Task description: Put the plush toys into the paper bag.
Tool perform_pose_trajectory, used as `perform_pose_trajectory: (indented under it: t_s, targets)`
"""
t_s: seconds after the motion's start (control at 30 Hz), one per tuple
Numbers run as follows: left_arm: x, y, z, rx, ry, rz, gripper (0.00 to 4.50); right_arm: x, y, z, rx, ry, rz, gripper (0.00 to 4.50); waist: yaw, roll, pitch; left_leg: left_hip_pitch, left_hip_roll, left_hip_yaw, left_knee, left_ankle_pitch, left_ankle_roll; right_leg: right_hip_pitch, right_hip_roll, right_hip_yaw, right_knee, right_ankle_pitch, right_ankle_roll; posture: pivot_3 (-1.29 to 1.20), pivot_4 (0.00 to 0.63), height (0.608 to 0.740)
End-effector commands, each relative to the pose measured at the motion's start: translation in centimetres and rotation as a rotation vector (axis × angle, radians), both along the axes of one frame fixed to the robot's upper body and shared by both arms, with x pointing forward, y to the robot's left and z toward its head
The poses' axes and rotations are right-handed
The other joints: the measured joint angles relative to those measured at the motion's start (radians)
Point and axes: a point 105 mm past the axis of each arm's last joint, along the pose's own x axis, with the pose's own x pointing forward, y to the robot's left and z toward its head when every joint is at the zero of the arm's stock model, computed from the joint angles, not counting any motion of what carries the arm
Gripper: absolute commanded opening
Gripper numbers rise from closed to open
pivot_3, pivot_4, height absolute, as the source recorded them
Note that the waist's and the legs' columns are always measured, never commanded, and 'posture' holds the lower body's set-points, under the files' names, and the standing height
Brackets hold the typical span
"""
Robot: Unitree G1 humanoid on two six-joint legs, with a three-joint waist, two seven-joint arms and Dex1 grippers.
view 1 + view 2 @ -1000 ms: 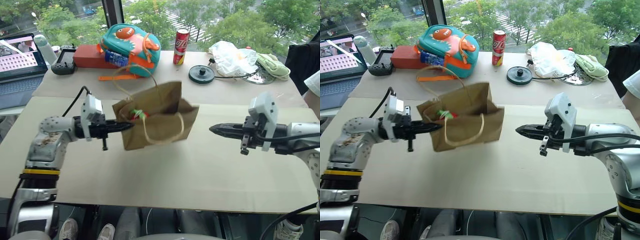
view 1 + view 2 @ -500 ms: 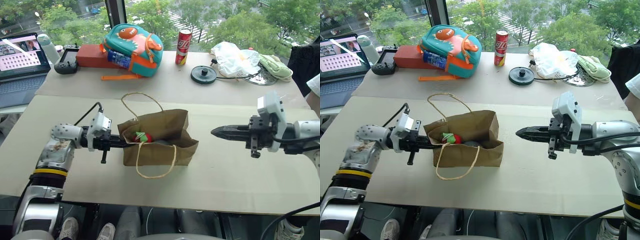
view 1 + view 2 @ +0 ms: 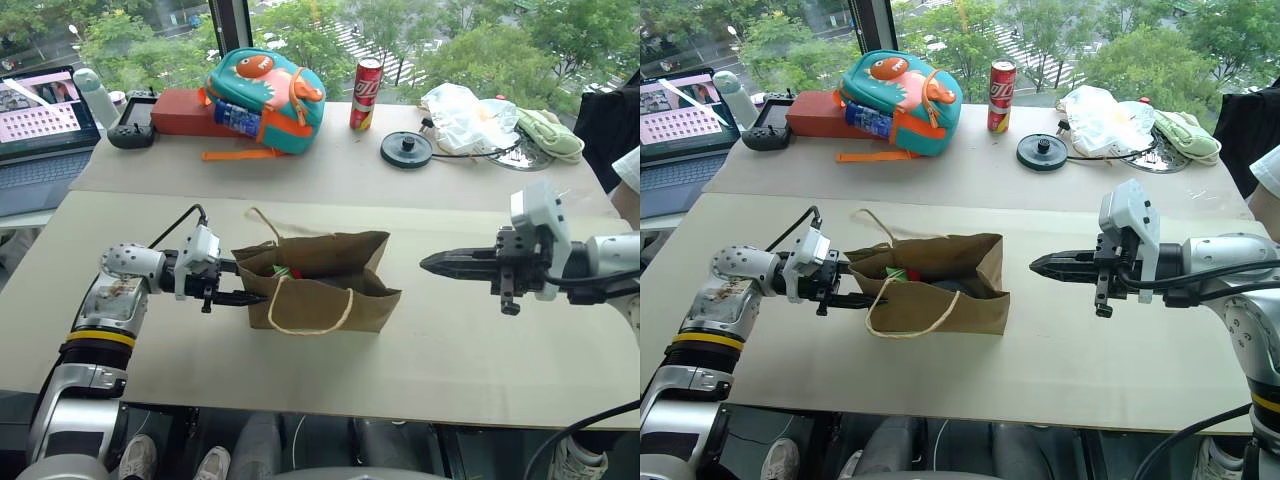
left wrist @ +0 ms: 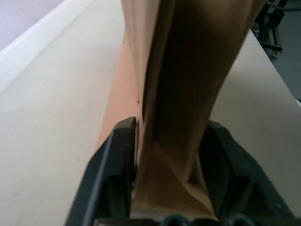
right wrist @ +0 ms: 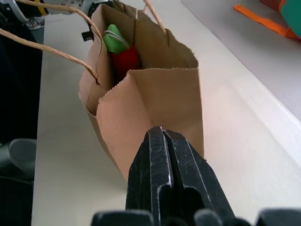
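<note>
The brown paper bag [image 3: 330, 295] stands upright on the table with its mouth open and its cord handles drooping over the sides. Inside it lies a red chili plush toy [image 5: 126, 60] with a green leaf, also seen from above [image 3: 898, 273]. My left gripper [image 3: 243, 283] is open at the bag's left end, and its fingers [image 4: 120, 150] straddle the bag's folded side edge. My right gripper [image 3: 428, 264] is shut on nothing. It hovers to the right of the bag, a short way off, pointing at it.
At the back of the table are a teal-and-orange backpack [image 3: 265, 95], a red can [image 3: 364, 93], a black disc [image 3: 405, 148], a white plastic bag [image 3: 460, 115], a pale-green cloth [image 3: 548, 130] and a laptop [image 3: 40, 110]. A person's sleeve [image 3: 628, 170] is at the right edge.
The bag came down from hanging tilted in the air to stand on the table. My left gripper sank with it and opened on its edge. The right gripper stayed put.
</note>
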Motion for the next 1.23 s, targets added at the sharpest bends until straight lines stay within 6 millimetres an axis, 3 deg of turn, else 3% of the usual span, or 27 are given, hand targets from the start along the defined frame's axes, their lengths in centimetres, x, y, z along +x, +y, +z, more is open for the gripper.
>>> perform_pose_trajectory:
  t_s: [0.03, 0.2, 0.4, 0.57, 1.23]
  targets:
    - [-0.2, 0.7, 3.0, 0.007, -0.025, -0.004, 3.27, 0.1, -0.1, 0.8, -0.023, -0.051, 0.008, 0.00, 0.000, 0.000, 0.000, 0.000, 0.000, 0.000, 0.000, 0.000, 0.000, 0.000, 0.000, 0.000, 0.000, 0.000, 0.000, 0.00, 0.150, 0.728]
    - [-2.2, 2.5, 7.5, 0.021, 0.036, 0.022, 3.27, 0.0, -0.6, 1.0, -0.046, -0.060, 0.002, 0.00, -0.005, 0.000, 0.000, -0.001, 0.001, 0.000, 0.000, 0.000, 0.000, -0.001, 0.001, 0.000, 0.000, 0.000, 0.000, 0.00, 0.150, 0.728]
    - [-4.1, 4.5, 11.2, 0.020, 0.160, 0.074, 3.27, -0.2, -0.8, 1.2, -0.063, -0.063, 0.009, 0.00, -0.006, 0.001, 0.001, 0.001, 0.002, 0.001, 0.000, 0.000, 0.000, -0.001, 0.001, 0.000, 0.001, 0.000, 0.000, 0.00, 0.150, 0.728]
    - [-3.8, 5.6, 13.3, -0.015, 0.172, 0.127, 3.27, 0.1, -0.7, 1.3, -0.065, -0.073, 0.014, 0.00, 0.000, 0.001, 0.001, 0.001, 0.002, 0.002, 0.000, 0.000, 0.000, -0.001, 0.001, 0.000, 0.001, -0.004, 0.006, 0.00, 0.150, 0.728]
    - [-3.6, 5.2, 14.0, -0.066, 0.155, 0.108, 3.27, 0.5, -0.5, 1.7, -0.060, -0.088, 0.036, 0.00, -0.001, 0.001, 0.001, 0.001, 0.002, 0.002, 0.000, 0.000, 0.001, -0.002, 0.001, 0.000, 0.002, -0.001, -0.001, 0.00, 0.150, 0.728]
